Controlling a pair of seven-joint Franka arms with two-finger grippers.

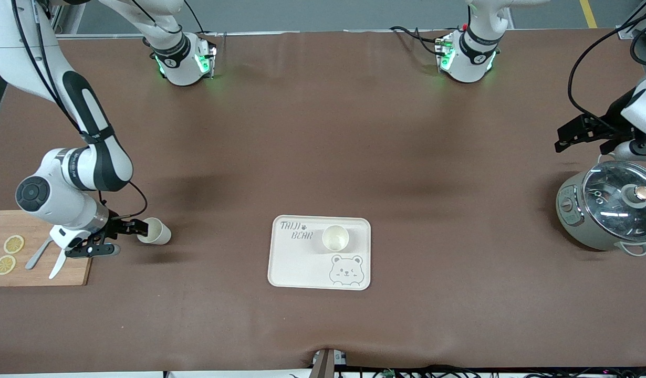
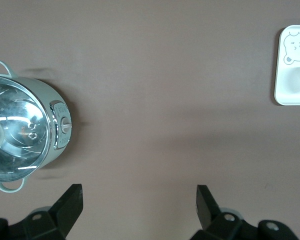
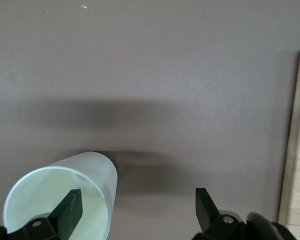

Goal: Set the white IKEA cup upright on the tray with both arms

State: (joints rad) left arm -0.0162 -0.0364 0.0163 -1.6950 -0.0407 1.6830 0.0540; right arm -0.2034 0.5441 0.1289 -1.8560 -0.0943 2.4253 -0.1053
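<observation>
A white cup [image 1: 156, 231] lies on its side on the brown table, beside the cutting board toward the right arm's end. Its mouth faces my right gripper [image 1: 121, 239], which is open. In the right wrist view one finger [image 3: 70, 210] shows over the mouth of the cup [image 3: 60, 195] and the other [image 3: 205, 207] is outside; the right gripper [image 3: 138, 207] is still above the cup. The cream tray [image 1: 297, 268] lies mid-table with a second white cup [image 1: 335, 237] upright on it. My left gripper [image 1: 564, 139] hangs open and empty [image 2: 138, 200] over bare table by the pot.
A grey pot with a glass lid [image 1: 609, 210] [image 2: 20, 135] stands at the left arm's end. A wooden cutting board [image 1: 39, 273] [image 3: 297, 150] with two lemon slices [image 1: 13, 244] and two utensils [image 1: 42, 252] lies under the right arm. The tray's corner [image 2: 292, 95] shows in the left wrist view.
</observation>
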